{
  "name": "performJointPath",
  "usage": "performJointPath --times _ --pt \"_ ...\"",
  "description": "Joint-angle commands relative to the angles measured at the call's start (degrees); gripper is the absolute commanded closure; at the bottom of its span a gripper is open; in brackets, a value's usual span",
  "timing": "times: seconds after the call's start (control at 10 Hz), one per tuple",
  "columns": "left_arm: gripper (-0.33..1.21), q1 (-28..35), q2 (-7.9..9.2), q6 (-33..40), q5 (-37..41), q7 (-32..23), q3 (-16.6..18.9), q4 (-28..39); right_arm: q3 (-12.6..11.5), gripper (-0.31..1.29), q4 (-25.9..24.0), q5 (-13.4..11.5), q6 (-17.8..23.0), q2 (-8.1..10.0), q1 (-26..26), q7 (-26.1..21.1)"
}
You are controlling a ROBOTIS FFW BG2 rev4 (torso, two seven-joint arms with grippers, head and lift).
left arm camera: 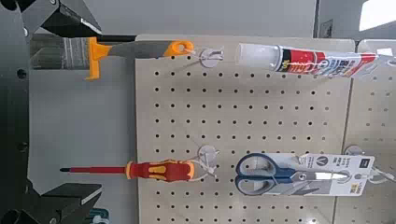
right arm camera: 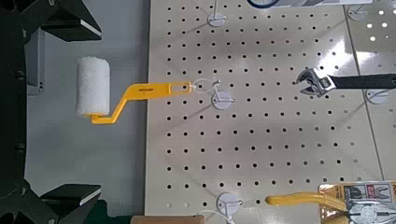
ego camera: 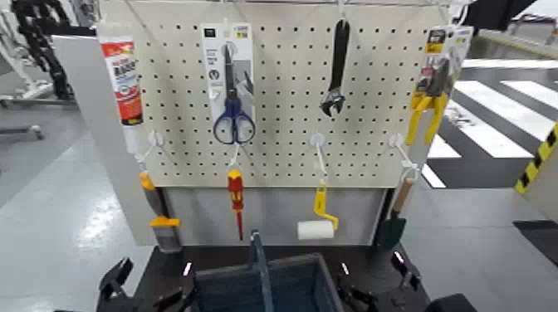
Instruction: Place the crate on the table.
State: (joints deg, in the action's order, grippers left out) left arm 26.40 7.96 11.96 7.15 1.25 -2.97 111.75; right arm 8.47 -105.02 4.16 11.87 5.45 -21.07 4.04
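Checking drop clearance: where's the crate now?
Head view, bottom centre: the crate sits between both grippers, in front of the pegboard, below the screwdriver and roller.

The long open-topped plastic crate (ego camera: 264,282) is dark blue-grey, its central divider too, against a flat black tabletop (ego camera: 208,254). A cream pegboard (ego camera: 282,124) is patterned with rows of dark holes. The slim screwdriver (ego camera: 236,192) is red with yellow marks; the cylindrical paint roller (ego camera: 315,230) is white on a yellow frame; the looped-handled scissors (ego camera: 234,124) have blue grips.
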Motion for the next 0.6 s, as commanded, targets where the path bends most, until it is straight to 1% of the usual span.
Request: performJointPath --times 0.1,0.4,0.6 --pt "0.13 -0.12 0.04 1.92 -0.03 -0.63 -0.72 -0.83 -0.04 0.15 -0.01 -0.03 -0.18 0.00 0.06 0.00" --pt "0.13 -0.65 0.22 2.71 -0.39 -0.63 -0.90 -1.36 -0.04 0.15 -0.01 -0.12 -0.27 0.09 0.24 0.00" --pt "0.13 -1.09 0.66 2.98 -0.39 -0.81 -1.25 -1.71 -0.04 0.15 -0.01 -0.12 -0.27 0.09 0.24 0.00"
